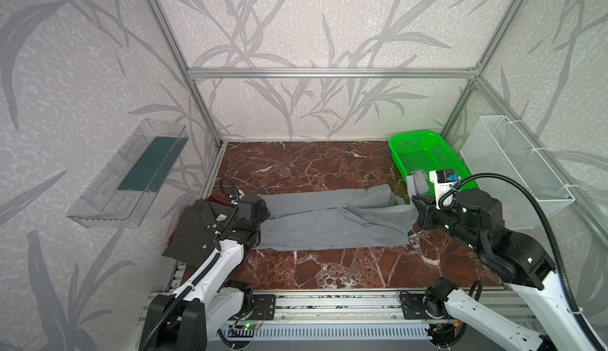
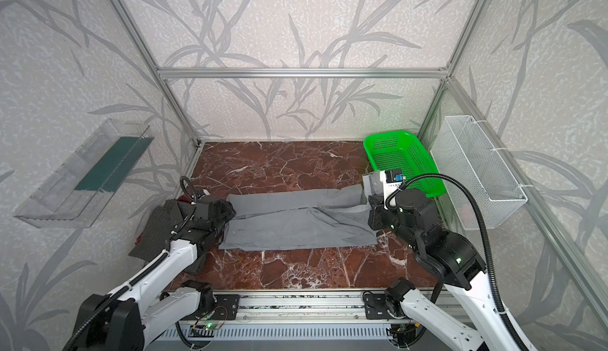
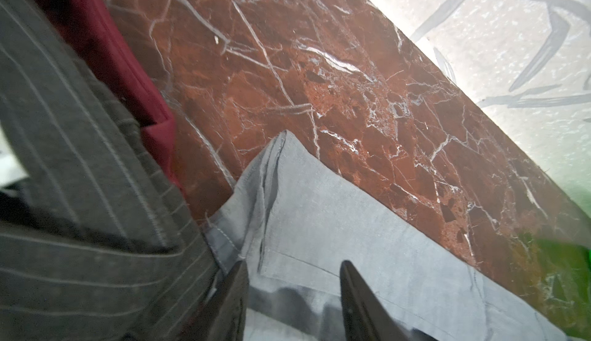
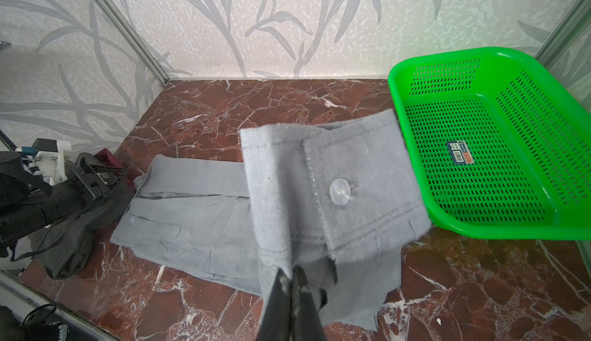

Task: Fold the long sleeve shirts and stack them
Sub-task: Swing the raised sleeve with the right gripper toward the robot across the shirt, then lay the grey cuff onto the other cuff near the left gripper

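Two claws: left claw (image 3: 293, 266) parted over the woven grey shirt (image 1: 329, 227); right claw (image 4: 292, 275) pinches its buttoned cuff (image 4: 351, 189).

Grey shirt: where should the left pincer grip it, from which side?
Probably its left-end hem, coming in from the left: the grey shirt lies flat, layered edges exposed there, under the open left pincer; the right pincer is shut on the cuff.

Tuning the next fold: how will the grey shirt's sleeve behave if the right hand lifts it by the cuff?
Probably floppy: the grey shirt lies creased and flat on the marble table. The buttoned cuff looks stiffer; its stitched layers stand up from the shut right hand.
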{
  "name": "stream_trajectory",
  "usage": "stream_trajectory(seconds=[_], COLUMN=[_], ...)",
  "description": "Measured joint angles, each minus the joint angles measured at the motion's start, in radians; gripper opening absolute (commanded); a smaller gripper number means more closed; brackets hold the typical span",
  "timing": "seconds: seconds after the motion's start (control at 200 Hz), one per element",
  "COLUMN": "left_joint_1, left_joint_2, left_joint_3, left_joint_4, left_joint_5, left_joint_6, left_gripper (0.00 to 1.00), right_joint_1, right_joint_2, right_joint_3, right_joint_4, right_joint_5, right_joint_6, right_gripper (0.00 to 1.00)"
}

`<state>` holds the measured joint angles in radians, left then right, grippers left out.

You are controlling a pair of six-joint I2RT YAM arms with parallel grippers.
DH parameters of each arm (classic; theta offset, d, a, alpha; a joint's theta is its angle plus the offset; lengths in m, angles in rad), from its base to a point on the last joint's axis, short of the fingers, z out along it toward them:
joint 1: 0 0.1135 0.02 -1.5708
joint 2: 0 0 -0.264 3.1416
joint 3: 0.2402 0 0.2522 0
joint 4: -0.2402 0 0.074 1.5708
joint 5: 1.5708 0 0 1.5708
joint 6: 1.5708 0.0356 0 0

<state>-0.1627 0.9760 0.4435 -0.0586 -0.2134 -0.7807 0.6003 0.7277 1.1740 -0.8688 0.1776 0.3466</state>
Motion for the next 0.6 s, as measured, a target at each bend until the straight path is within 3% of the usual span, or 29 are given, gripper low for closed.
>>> stream_trajectory(seconds=[0.31,0.6], left_joint_1=[0.0,0.002], left_joint_2=[-0.117,-0.104], left_joint_3=[0.011,0.189], left_joint_4=[-0.154,-0.333], left_joint_5=[-0.051,-0.05], left_joint_6=[-0.041,-0.031], left_gripper=[0.68,0.77], right_joint_1=[0.047,0.085], right_joint_2=[-0.035,0.128], right_joint_3=[-0.04,0.038], right_joint_4=[-0.003,0.09], right_joint_5=[-0.003,-0.055], right_joint_6=[-0.002,-0.059], right_gripper=[0.0,0.0])
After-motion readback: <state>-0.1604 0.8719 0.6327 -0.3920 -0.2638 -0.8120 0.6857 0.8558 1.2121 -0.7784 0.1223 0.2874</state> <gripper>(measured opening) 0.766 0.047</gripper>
